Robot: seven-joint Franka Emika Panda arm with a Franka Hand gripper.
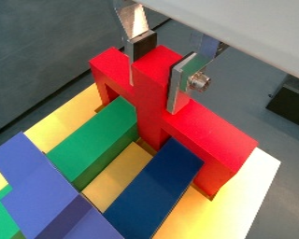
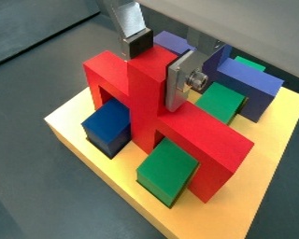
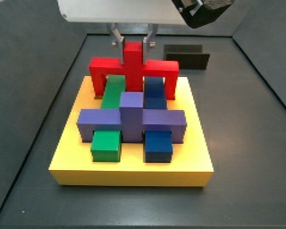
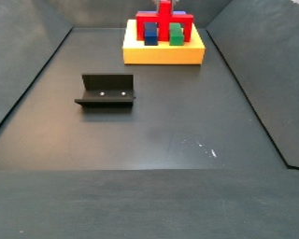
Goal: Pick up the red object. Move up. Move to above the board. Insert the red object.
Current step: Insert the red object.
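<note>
Two silver fingers (image 1: 183, 82) of the gripper (image 1: 163, 63) clamp the upright stub of the red object (image 1: 177, 117), jaws closed on it from either side. Its bar runs crosswise over the board (image 3: 133, 165), near the far edge of the board, legs pointing straight down and straddling the green block (image 3: 113, 88) and blue block (image 3: 154, 88). Whether the legs sit fully home in their slots cannot be told; seemingly only a straight downward push or release remains.
</note>
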